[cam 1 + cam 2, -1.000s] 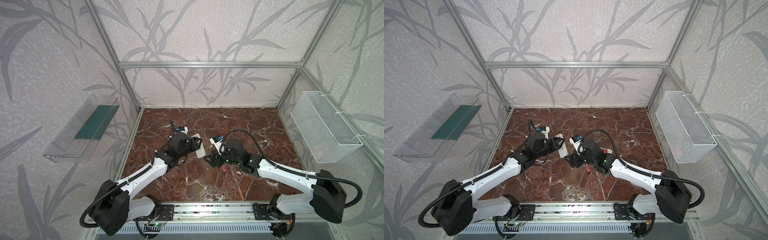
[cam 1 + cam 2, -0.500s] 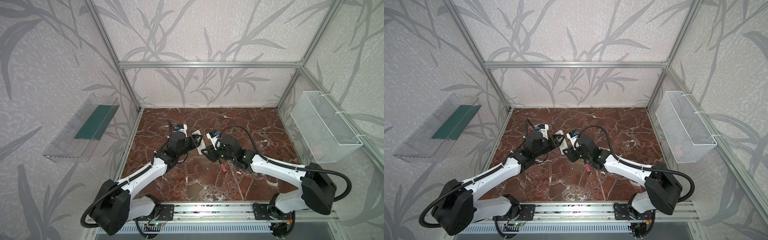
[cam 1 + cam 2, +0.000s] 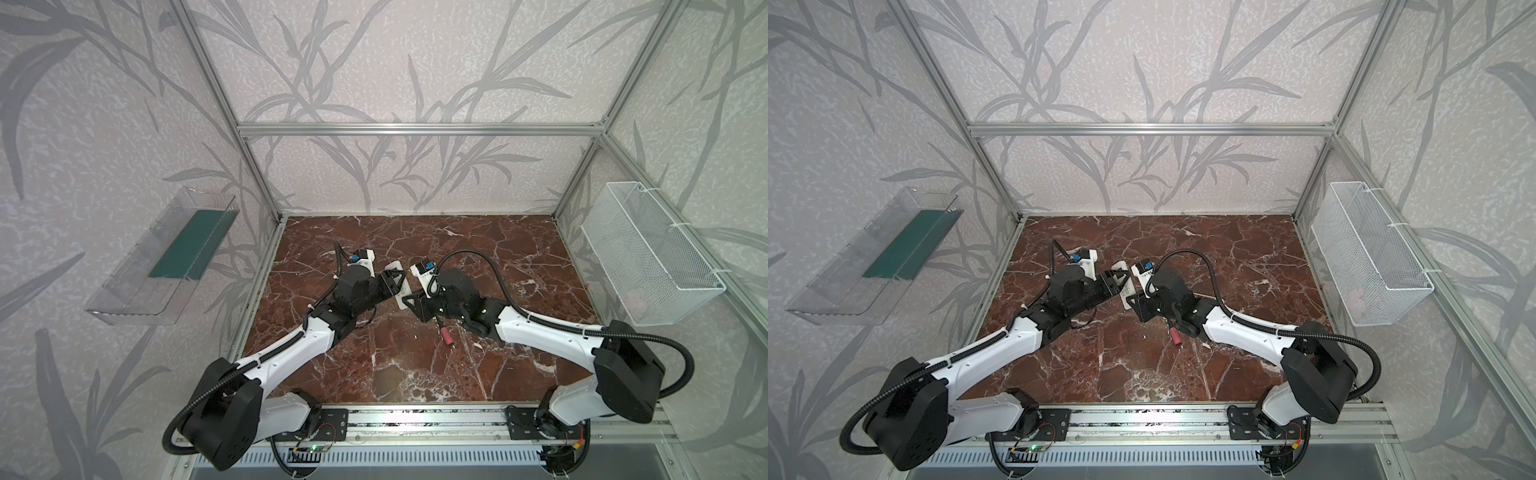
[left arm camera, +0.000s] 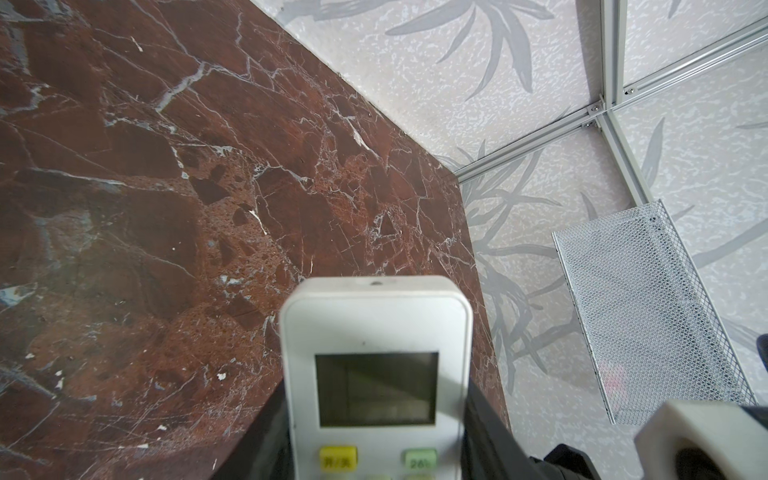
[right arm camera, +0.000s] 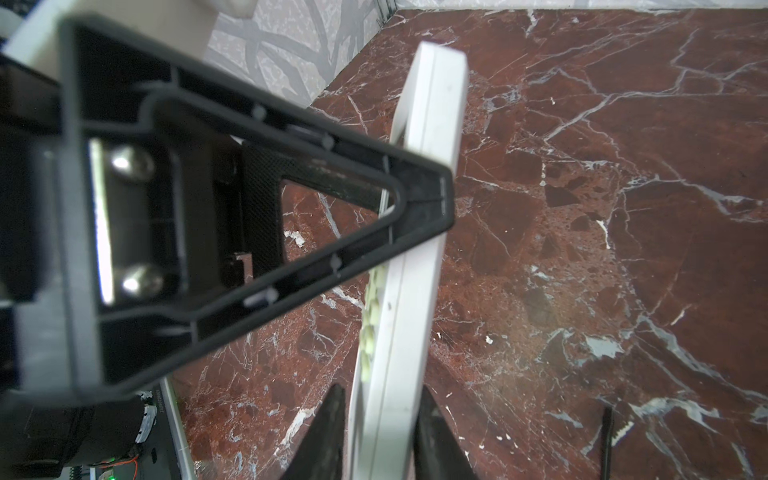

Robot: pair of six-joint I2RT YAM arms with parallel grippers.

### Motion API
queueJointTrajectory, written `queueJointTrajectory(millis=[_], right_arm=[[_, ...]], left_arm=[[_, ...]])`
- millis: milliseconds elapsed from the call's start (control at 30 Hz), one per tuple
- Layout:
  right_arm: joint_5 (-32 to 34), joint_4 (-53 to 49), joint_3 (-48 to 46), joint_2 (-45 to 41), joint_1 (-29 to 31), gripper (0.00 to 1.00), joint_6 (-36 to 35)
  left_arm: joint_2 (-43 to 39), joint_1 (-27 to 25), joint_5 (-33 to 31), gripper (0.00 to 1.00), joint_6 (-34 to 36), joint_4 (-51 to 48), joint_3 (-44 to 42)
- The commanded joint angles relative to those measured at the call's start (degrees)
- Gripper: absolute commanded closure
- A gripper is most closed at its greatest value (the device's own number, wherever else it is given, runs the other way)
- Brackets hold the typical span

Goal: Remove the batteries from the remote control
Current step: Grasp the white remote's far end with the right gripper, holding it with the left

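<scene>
The white remote control is held up on edge between both grippers, above the marble floor. My left gripper is shut across its width, just below the grey screen. My right gripper is closing on its front and back, near the end with the pale buttons. In both top views the remote shows as a white strip between the left gripper and the right gripper. The batteries are hidden; no cell shows in any view.
A screwdriver with a pink-red handle lies on the floor under the right forearm; its dark shaft shows beside the right fingers. A white mesh basket hangs on the right wall, a clear tray on the left wall.
My right gripper has moved left to the remote and is closing on its front and back. The left gripper has kept its hold and shifted the remote slightly towards the back.
</scene>
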Motion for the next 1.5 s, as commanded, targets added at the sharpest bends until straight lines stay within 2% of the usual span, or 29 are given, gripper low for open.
queueJointTrajectory(millis=[0, 200, 267, 300, 333, 400, 433, 533, 700, 833, 1100, 1467], right_arm=[[-1.2, 2.89, 2.68, 0.41, 0.13, 0.73, -0.93], [-0.69, 1.93, 3.3, 0.66, -0.02, 0.86, -1.95], [0.21, 0.96, 3.4, 0.5, -0.05, 0.89, -3.19], [0.71, 0.39, 3.41, 0.28, -0.02, 0.9, -4.23], [1.34, -0.21, 3.41, 0.01, -0.03, 0.91, -5.67], [3.61, -1.79, 3.5, -0.68, 0.05, 0.91, -9.21], [5.53, -2.83, 3.43, -1.11, 0.07, 0.91, -11.44], [11.78, -4.38, 2.6, -2.46, 0.28, 0.91, -18.19], [23.39, -2.05, -0.28, -3.91, 1.7, 0.91, -29.46], [30.49, 2.65, -3.0, -4.26, 3.58, 0.92, -36.99], [39.52, 12.82, -6.58, -4.26, 7.33, 0.92, -49.36], [40.19, 15.94, -7.05, -4.96, 8.33, 0.93, -54.22]], left_arm=[[-1.31, -0.16, 2.19, 0.75, -1.38, 4.17, -0.29], [-1.48, -0.17, 2.76, 0.74, -2.79, 6.33, -1.31], [-1.54, -0.13, 2.98, 0.69, -2.9, 6.12, -1.27], [-1.48, -0.16, 3.1, 0.6, -3.05, 5.88, -1.23], [-1.48, -0.08, 3.2, 0.45, -3.11, 5.48, -1.15], [-1.64, -0.01, 3.78, 0.04, -3.28, 4.03, -0.53], [-1.95, 0.16, 3.98, 0.01, -3.13, 2.02, 0.14], [-3.4, 0.4, 3.63, 0.01, -1.69, -6.58, 3.5], [-5.16, 0.67, -0.61, 0.01, 1.14, -26.29, 11.93], [-4.72, 0.72, -2.07, 0.01, 1.26, -35.26, 16.56], [-0.6, 0.71, -0.94, 0.03, -0.1, -40.78, 21.82], [2.49, 0.71, -1.37, 0.18, -2.11, -39.18, 23.56]])
